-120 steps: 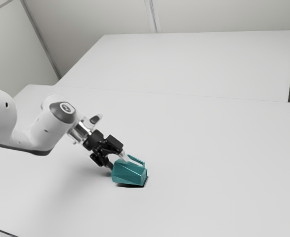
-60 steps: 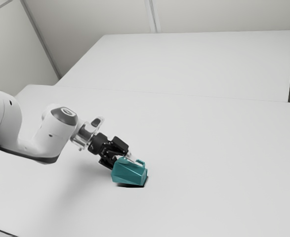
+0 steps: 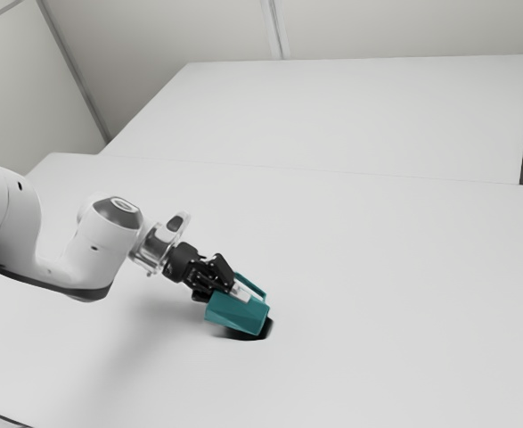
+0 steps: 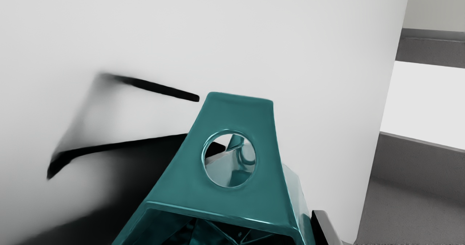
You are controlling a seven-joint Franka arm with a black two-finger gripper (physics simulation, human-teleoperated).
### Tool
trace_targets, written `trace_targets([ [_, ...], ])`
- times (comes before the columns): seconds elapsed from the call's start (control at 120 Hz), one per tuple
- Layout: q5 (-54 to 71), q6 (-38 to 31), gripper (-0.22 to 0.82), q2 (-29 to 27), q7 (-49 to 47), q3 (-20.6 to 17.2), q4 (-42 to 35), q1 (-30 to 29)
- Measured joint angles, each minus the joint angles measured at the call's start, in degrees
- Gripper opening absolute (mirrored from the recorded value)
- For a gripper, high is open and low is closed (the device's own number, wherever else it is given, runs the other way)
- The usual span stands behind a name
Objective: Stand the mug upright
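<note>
While the glossy teal faceted mug (image 3: 236, 312) was tipped sideways over the white tabletop (image 3: 377, 294), black metal tool (image 3: 234, 291) near its handle (image 3: 253, 286), clamped on it.

The teal mug (image 4: 221, 197), pierced right through, darkly shadows the pale table (image 4: 319, 74).

Mug (image 3: 239, 314)'s over the table (image 3: 386, 285) rn, gripper (image 3: 232, 297) on its exterior view's left side; wall (image 3: 404, 27) way behind, fwiw.
</note>
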State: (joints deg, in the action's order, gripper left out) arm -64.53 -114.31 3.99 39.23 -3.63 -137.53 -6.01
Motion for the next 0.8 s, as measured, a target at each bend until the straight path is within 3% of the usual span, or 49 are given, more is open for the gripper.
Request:
trace_targets([
  [0.333,0.16,0.11,-0.17,-1.31,-0.13,-0.83,0.56,-0.20],
  [0.567,2.22,-0.34,-0.17,-3.01,-0.66,-3.25,5.21,-0.73],
  [0.8,12.78,-8.91,-0.17,-3.05,-0.14,-3.06,9.19,2.58],
])
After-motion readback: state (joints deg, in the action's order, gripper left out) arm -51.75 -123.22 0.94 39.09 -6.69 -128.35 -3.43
